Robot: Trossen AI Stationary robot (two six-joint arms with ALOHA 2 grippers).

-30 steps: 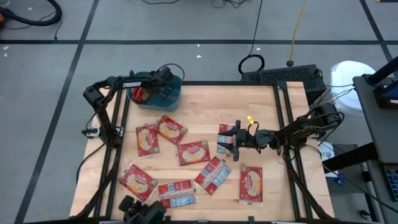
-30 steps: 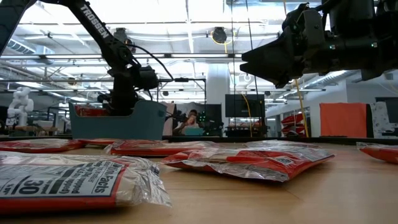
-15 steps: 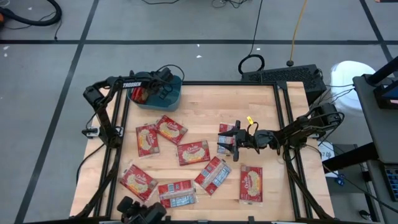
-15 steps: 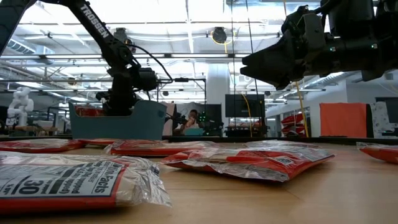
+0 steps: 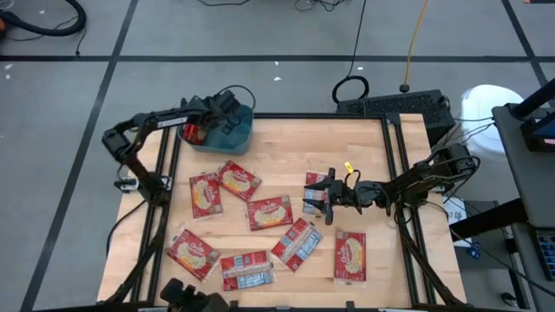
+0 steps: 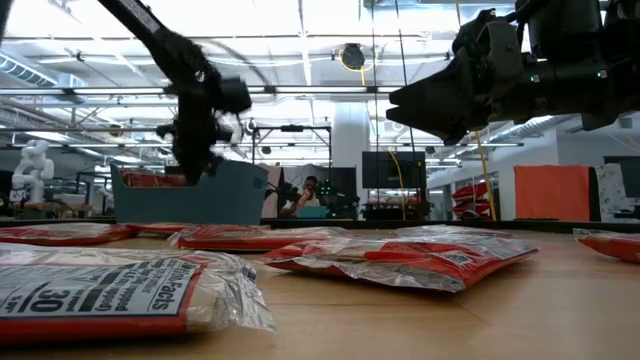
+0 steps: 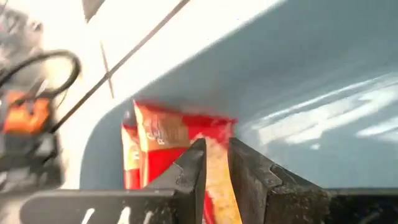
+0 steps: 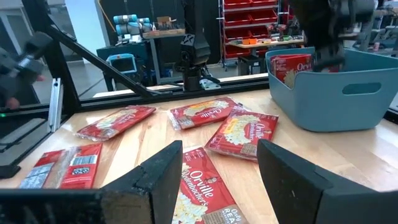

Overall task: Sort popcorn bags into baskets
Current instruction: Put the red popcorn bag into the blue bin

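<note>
The teal basket (image 5: 244, 139) stands at the table's far left corner with red popcorn bags (image 5: 192, 133) upright inside, leaning on its wall (image 7: 311, 93). My left gripper (image 5: 212, 122) hangs over the basket, slanting down. Its fingers stand a narrow gap apart (image 7: 216, 155), and the bags (image 7: 168, 130) show beyond them. Level above the table's middle right, my right gripper (image 5: 312, 198) is half open over a bag (image 8: 199, 186) that lies flat. Several more bags (image 5: 270, 211) lie flat across the table.
Loose bags lie at the left (image 5: 205, 194), the near left (image 5: 192, 252), the near middle (image 5: 297, 243) and the near right (image 5: 350, 256). Bare wood shows along the far edge, right of the basket. Dark rails (image 5: 395, 173) run along both sides of the table.
My left gripper has risen from inside the basket and drawn a little toward the table's left edge, most of it in the last half second. Its finger gap is unchanged. The bags in the basket have stayed put.
</note>
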